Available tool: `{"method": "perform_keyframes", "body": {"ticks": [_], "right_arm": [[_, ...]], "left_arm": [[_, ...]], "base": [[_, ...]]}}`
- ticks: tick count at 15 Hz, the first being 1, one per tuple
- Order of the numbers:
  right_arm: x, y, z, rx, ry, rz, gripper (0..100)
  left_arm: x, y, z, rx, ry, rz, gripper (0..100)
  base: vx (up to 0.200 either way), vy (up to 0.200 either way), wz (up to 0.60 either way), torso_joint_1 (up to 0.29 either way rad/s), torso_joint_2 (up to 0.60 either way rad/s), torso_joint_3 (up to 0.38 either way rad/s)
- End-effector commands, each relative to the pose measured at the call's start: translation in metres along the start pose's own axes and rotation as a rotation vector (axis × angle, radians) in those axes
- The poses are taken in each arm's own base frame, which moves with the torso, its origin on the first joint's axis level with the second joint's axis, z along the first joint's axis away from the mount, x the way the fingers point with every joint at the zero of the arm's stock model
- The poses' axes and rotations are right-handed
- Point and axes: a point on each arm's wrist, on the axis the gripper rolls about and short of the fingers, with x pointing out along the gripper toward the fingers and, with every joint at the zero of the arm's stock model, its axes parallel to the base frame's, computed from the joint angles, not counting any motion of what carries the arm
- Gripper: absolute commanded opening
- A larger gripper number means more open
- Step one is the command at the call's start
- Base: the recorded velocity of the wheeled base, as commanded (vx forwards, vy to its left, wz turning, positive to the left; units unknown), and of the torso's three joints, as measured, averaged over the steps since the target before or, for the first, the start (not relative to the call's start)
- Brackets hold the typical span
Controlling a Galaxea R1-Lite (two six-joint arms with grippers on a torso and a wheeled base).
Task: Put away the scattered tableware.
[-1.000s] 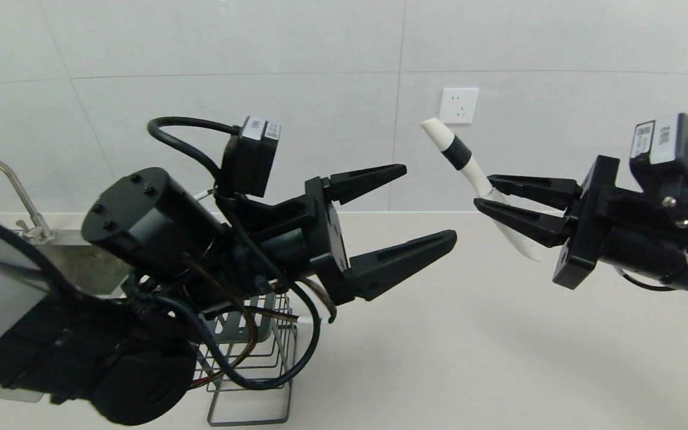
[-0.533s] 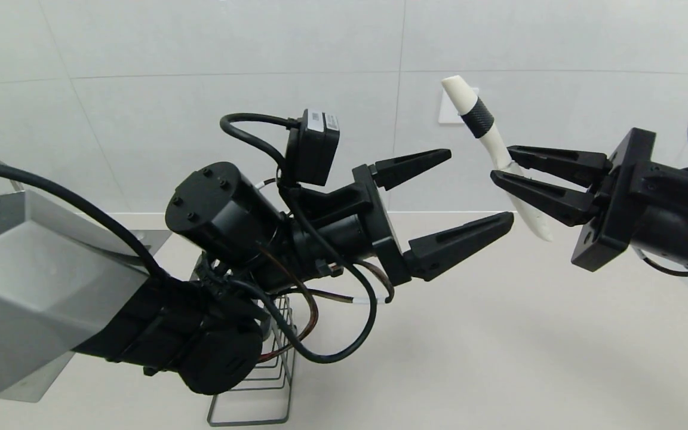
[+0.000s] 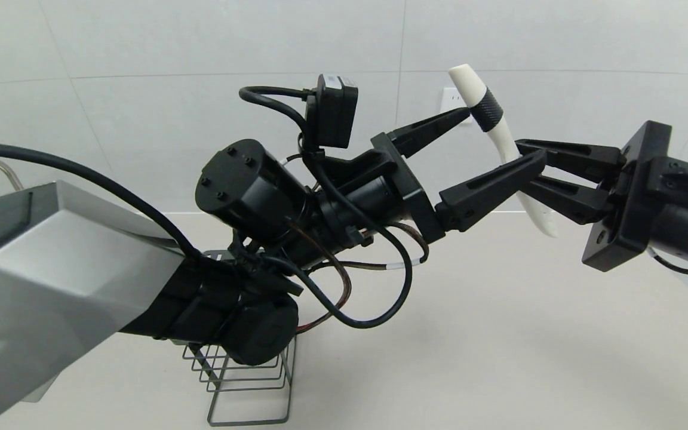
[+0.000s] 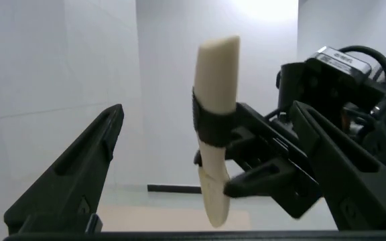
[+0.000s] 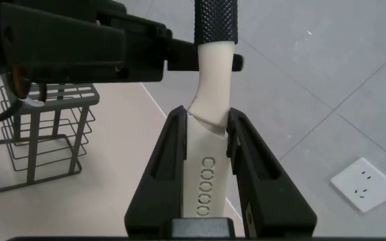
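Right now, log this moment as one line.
right gripper shut on white utensil | left gripper open around its handle | wire rack on counter | utensil not yet stowed

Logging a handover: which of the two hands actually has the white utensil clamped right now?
The right hand, shut on the white utensil below its black band. The left hand is open, fingers spread either side of the handle.

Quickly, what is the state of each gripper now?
Left gripper: open, fingers either side of the white plastic utensil with black ribbed band.
Right gripper: closed on that utensil.
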Motion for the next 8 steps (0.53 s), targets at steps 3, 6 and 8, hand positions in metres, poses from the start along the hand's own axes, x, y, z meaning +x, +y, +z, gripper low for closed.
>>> {"method": "perform_keyframes", "body": {"ticks": [3, 6, 8], "right_arm": [[-0.0005, 0.0009, 0.0008, -0.012, -0.005, 0.007, 0], [-0.0004, 0.0007, 0.0011, -0.013, -0.006, 0.006, 0], [-0.0003, 0.0004, 0.0015, -0.013, -0.007, 0.006, 0]], "left_arm": [[0.0156, 0.0078, 0.0035, 0.006, -0.068, 0.007, 100], [0.0186, 0.0094, 0.005, 0.003, -0.076, 0.039, 100], [0.0195, 0.0094, 0.0072, -0.002, -0.084, 0.037, 100]], "base": [[0.0, 0.0, 0.0, 0.0, 0.0, 0.0], [0.0, 0.0, 0.0, 0.0, 0.0, 0.0], [0.0, 0.0, 0.0, 0.0, 0.0, 0.0]]}}
